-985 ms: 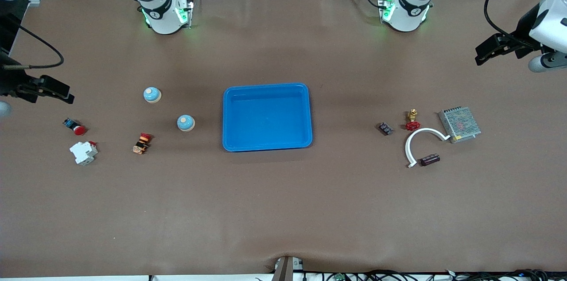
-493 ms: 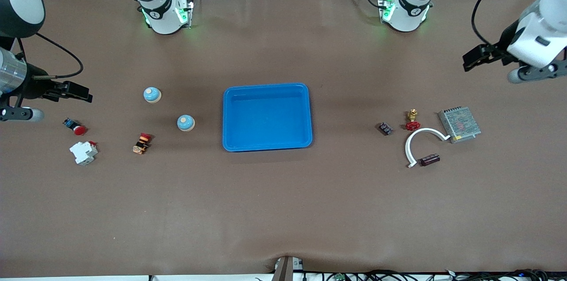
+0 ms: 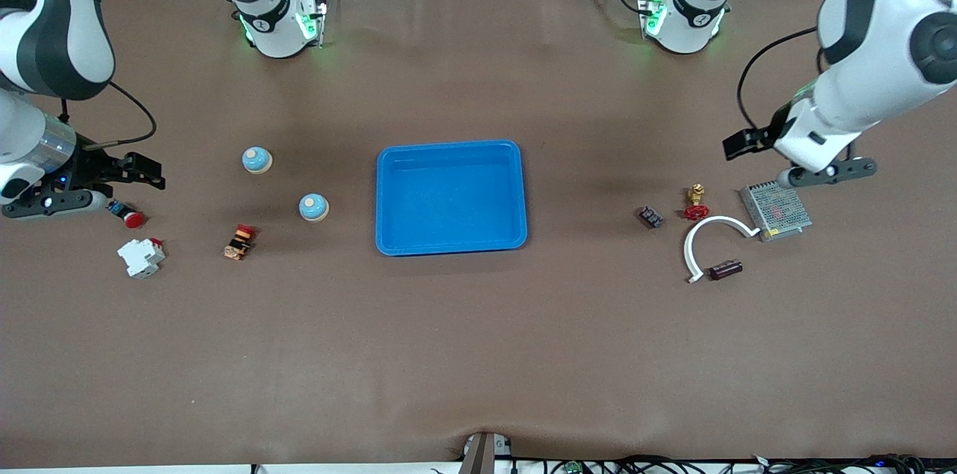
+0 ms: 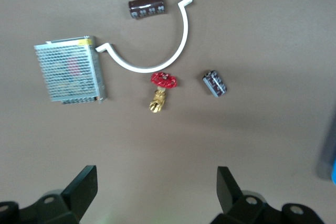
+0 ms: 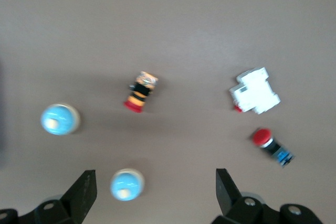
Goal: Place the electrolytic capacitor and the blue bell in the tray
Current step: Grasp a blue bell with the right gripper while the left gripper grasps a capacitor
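**Both hands open and empty, parts on the bench**

Tray (image 3: pixel 451 197) sits mid-bench, nothing in it. Front view shows it whole; the left wrist view catches only a blue sliver of it at the frame edge.

Left hand (image 3: pixel 755 139) is up over the left arm's end of the bench, fingers (image 4: pixel 84 188) spread wide, holding nothing. Its wrist view shows the cluster clearly: electrolytic capacitor (image 4: pixel 147 8) lying on its side, just beside one end of the white curved clip (image 4: pixel 168 60); red-handled brass valve (image 4: pixel 161 91); mesh-cased power supply (image 4: pixel 70 72); small dark part (image 4: pixel 214 84), probably another capacitor, can't confirm. In the front view the electrolytic capacitor (image 3: pixel 725 269) is the item of that group nearest the camera.

Right hand (image 3: pixel 138 169) hangs over the right arm's end, fingers (image 5: pixel 83 193) apart, empty. Two blue bells: one (image 3: pixel 313 207) near the tray, other (image 3: pixel 256 159) farther from the camera. Also red pushbutton (image 3: pixel 127 214), white breaker (image 3: pixel 141 257), orange-black part (image 3: pixel 238 241).
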